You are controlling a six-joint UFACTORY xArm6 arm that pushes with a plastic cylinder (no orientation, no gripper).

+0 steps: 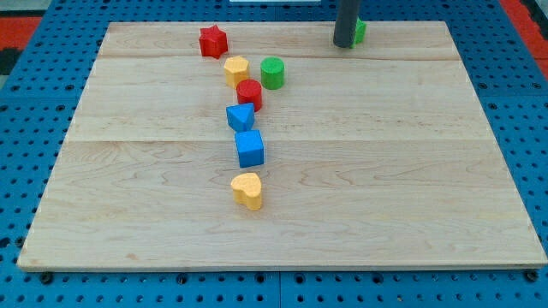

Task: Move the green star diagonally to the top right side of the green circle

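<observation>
The green star-shaped block (359, 32) sits near the view's top edge of the pale wooden board (385, 171), right of centre, and only a sliver of it shows — the dark rod stands in front of most of it, so its star outline cannot really be made out. My tip (344, 44) rests at the star's left side, touching it or very nearly so. There is no gripper on this arm, only the rod, so there is nothing to spread or close.

The green cylinder-shaped circle block (272, 73) lies down and to the view's left of the star, well apart from it. Judged from this, the star already lies diagonally up and right of the circle, so the task looks close to done. With the tip on the star's left, any further push would send it rightward, away from the circle.

Around the circle: a yellow hexagon-like block (236, 70) just to its left, a red round block (249, 94) below, and a red star block (212, 41) further up-left. Below these run a blue triangular block (240, 117), a blue cube (250, 148) and a yellow heart-shaped block (247, 190).
</observation>
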